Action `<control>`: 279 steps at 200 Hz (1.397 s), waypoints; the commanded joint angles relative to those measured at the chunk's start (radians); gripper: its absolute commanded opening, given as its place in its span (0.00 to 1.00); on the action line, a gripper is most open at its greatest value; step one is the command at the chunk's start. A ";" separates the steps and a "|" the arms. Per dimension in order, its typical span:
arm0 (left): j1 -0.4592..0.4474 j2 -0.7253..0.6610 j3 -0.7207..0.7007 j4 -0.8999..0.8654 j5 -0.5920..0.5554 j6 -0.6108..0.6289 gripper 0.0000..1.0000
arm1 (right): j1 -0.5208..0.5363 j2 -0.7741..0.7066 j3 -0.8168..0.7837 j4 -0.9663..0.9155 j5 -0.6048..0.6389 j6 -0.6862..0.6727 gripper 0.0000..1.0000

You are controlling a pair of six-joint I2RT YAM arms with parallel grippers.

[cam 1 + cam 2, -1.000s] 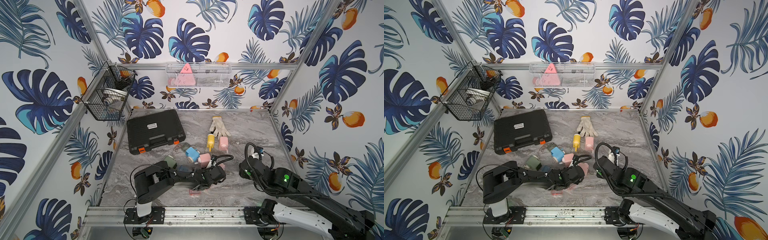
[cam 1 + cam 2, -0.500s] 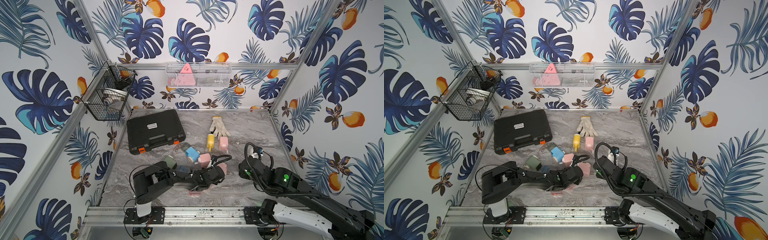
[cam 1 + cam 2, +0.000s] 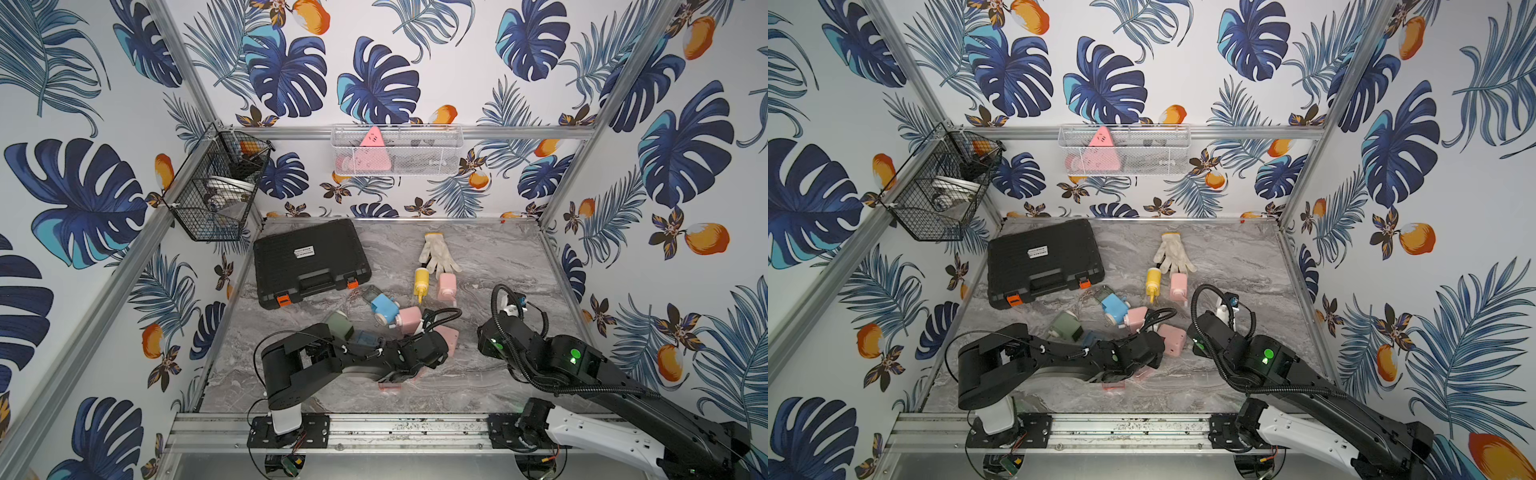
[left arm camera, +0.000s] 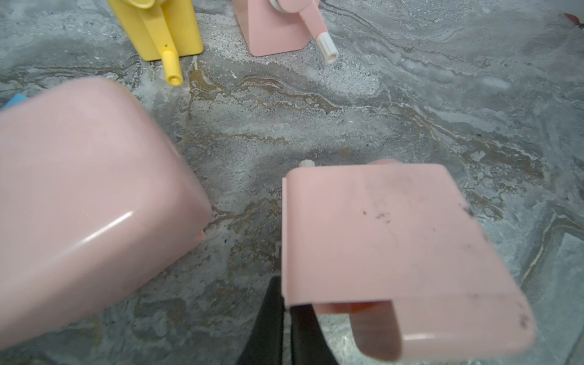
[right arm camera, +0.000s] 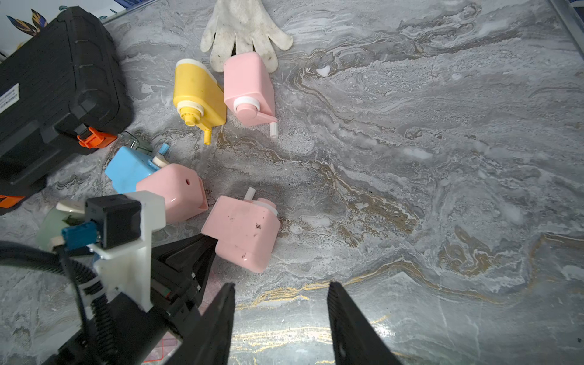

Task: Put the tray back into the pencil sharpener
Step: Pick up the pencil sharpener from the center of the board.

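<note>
Operator, your left gripper [image 4: 285,303] pinches the edge of the smudged pink pencil sharpener [image 4: 379,237]; your right gripper [image 5: 281,287] hangs spread, empty.

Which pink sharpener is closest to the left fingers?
The pink sharpener with dark specks; the left fingers pinch its edge. The others lie by the blue sharpener and the glove.

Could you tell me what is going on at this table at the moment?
The left gripper is shut at the edge of the pink sharpener, apparently pinching the wall beside its empty tray slot. The pink tray is not in yet: it lies on the table, partly under the left arm. The right gripper hovers open and empty nearby.
</note>
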 commanded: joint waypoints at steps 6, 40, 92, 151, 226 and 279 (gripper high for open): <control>0.003 -0.022 -0.003 0.023 0.009 0.003 0.07 | 0.001 -0.002 0.011 -0.023 -0.001 -0.008 0.50; 0.015 -0.052 -0.008 -0.001 0.076 -0.015 0.00 | 0.001 -0.008 0.028 -0.036 0.005 -0.034 0.51; 0.086 -0.132 -0.069 -0.002 0.290 -0.070 0.00 | 0.001 -0.037 0.093 -0.027 0.009 -0.170 0.55; 0.223 -0.287 -0.161 -0.001 0.579 -0.101 0.00 | 0.000 0.009 0.227 0.069 -0.041 -0.535 0.65; 0.408 -0.514 -0.228 -0.122 0.933 -0.039 0.00 | 0.002 0.029 0.246 0.199 -0.415 -1.127 0.67; 0.449 -0.564 -0.226 -0.131 1.097 -0.023 0.00 | 0.002 0.007 0.139 0.196 -0.621 -1.438 0.80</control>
